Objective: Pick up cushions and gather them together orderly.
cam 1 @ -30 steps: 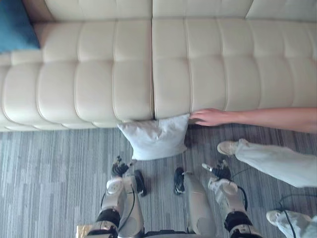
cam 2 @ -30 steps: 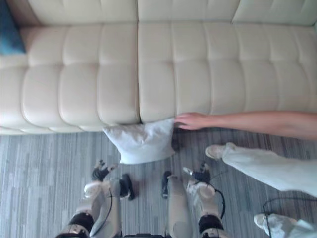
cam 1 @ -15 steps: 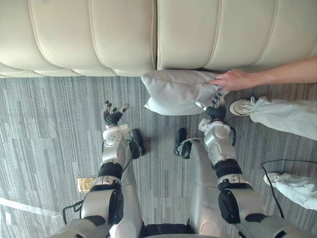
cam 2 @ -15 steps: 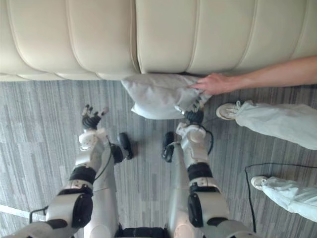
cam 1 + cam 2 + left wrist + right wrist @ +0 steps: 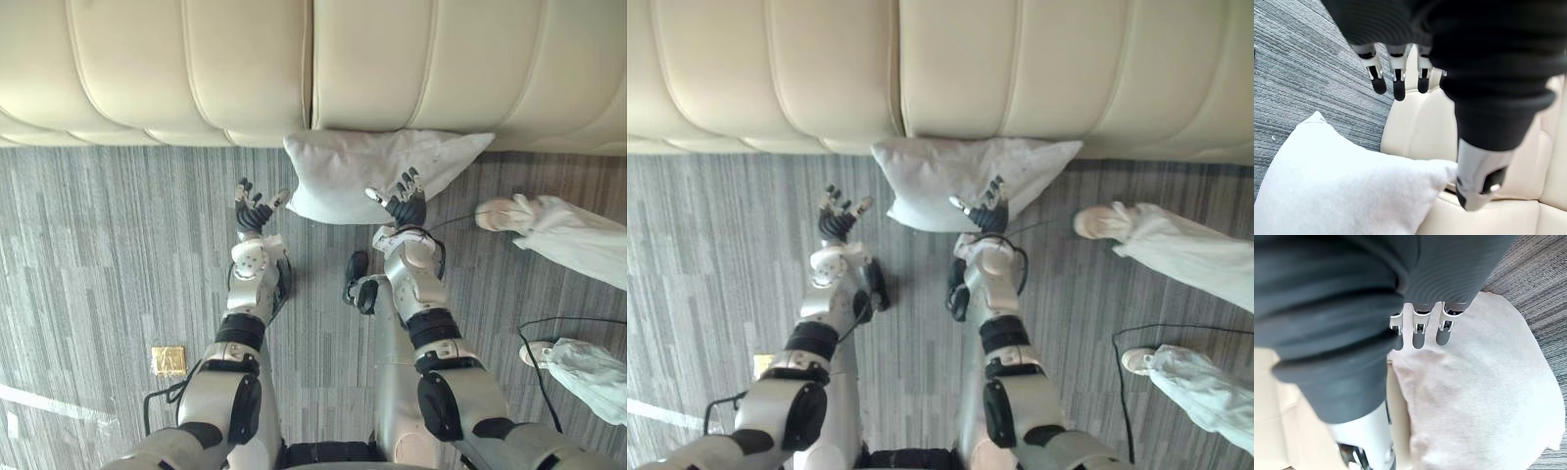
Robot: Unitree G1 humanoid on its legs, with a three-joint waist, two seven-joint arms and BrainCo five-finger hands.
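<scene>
We see a white cushion [image 5: 382,176] lying on the grey carpeted floor [image 5: 98,255], its far edge against the base of a cream sofa [image 5: 245,69]. The left robot hand [image 5: 253,211] hovers just beside the cushion's left corner, fingers spread open. The right robot hand [image 5: 402,206] is over its near edge, fingers straight, holding nothing. A person's shoe [image 5: 495,213] rests nearby on the right.

Person's arm withdrew from white cushion [image 5: 377,174] | left hand [image 5: 253,210] advanced beside its left corner | right hand [image 5: 403,208] reached over its front edge
</scene>
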